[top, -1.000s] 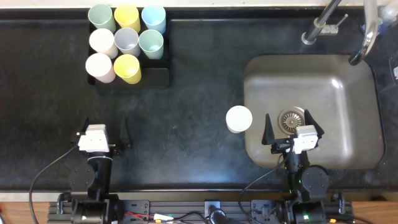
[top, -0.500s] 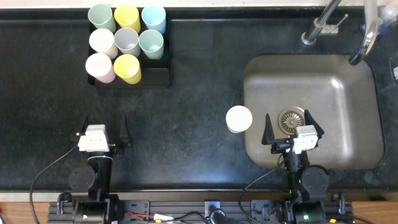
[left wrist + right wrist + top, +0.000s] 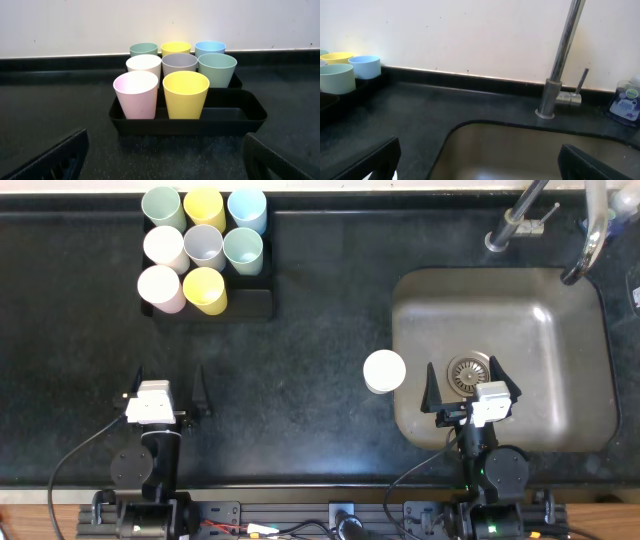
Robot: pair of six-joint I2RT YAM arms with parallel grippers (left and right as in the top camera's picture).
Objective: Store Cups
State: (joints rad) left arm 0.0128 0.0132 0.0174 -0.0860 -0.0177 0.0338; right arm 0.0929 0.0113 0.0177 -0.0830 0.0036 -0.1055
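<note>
Still | nothing moved | left gripper (image 3: 168, 376) released | right gripper (image 3: 463, 370) released | white cup (image 3: 384, 371) beside sink (image 3: 545, 345) | eight cups (image 3: 204, 246) in tray (image 3: 252, 304)

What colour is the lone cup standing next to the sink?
The lone cup is white; the top view shows it best.

Printed label on blue soap bottle (image 3: 626, 104) beside tap (image 3: 561, 70), wording too small to read; no other legible text anywhere.

Cups (image 3: 204, 242) stand in the tray (image 3: 250, 303) (back left), lone cup (image 3: 384, 371) beside the sink (image 3: 540, 320).
</note>
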